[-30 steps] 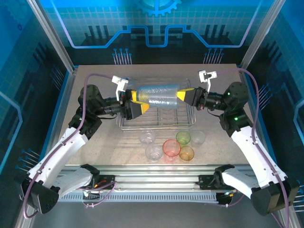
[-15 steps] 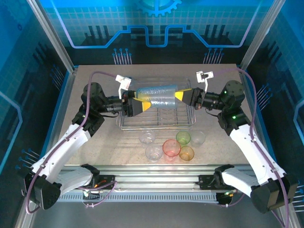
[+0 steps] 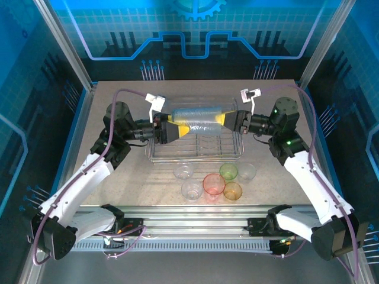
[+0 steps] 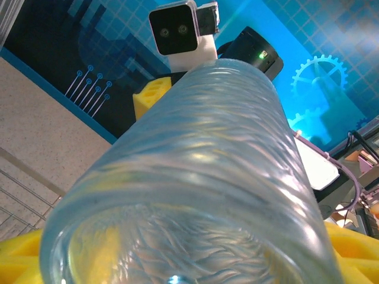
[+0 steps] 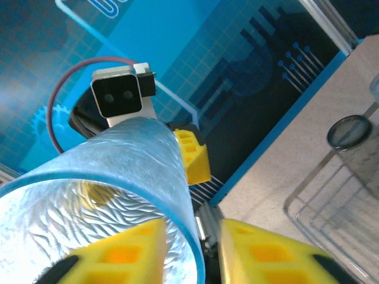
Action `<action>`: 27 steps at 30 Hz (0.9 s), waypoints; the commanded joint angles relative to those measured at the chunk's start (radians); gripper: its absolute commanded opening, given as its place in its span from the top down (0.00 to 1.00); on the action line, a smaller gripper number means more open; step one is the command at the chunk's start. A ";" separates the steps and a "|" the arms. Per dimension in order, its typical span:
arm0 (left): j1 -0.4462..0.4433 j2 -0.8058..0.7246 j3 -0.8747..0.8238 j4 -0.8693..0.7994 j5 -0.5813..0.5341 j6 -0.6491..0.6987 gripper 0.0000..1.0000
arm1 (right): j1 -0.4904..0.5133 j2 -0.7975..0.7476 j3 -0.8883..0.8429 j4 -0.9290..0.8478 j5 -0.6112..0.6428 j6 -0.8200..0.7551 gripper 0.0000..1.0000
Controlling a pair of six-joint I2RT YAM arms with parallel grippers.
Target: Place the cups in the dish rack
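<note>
A long translucent cup [image 3: 198, 117] lies level in the air above the dish rack [image 3: 195, 158]. My left gripper [image 3: 173, 128] is shut on the cup's closed end [image 4: 201, 148], with a yellow finger [image 4: 21, 254] on either side. My right gripper [image 3: 228, 119] is open at the blue-rimmed mouth [image 5: 118, 165]. One of its fingers [image 5: 118, 254] is inside the mouth and the other is outside, with a gap to the wall. Several loose cups stand in front of the rack, among them red-pink [image 3: 214, 184], green [image 3: 228, 171] and orange [image 3: 233, 190].
Clear cups [image 3: 184, 171] [image 3: 192, 190] [image 3: 246, 172] stand among the coloured ones near the table's front. A smoky grey cup [image 5: 349, 133] stands by the rack's wire corner [image 5: 320, 201]. Blue walls close in the table at the back and sides.
My right gripper has opened off the rim of the cup. My left gripper has closed in on the cup's other end. My right wrist has shifted slightly to the left.
</note>
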 commanded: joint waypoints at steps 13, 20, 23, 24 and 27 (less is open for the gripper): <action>-0.005 0.038 0.276 -0.797 -0.583 0.251 0.67 | -0.098 -0.140 0.097 -0.764 0.690 -0.334 0.52; -0.042 0.137 0.387 -1.037 -0.798 0.320 0.74 | -0.168 -0.223 0.015 -0.713 0.700 -0.288 0.52; -0.075 0.197 0.429 -1.128 -0.882 0.360 0.75 | -0.184 -0.228 0.007 -0.719 0.697 -0.283 0.52; -0.083 0.218 0.437 -1.150 -0.904 0.370 0.75 | -0.187 -0.229 0.005 -0.719 0.693 -0.282 0.52; -0.102 0.268 0.446 -1.192 -0.955 0.381 0.75 | -0.194 -0.232 -0.001 -0.723 0.691 -0.283 0.51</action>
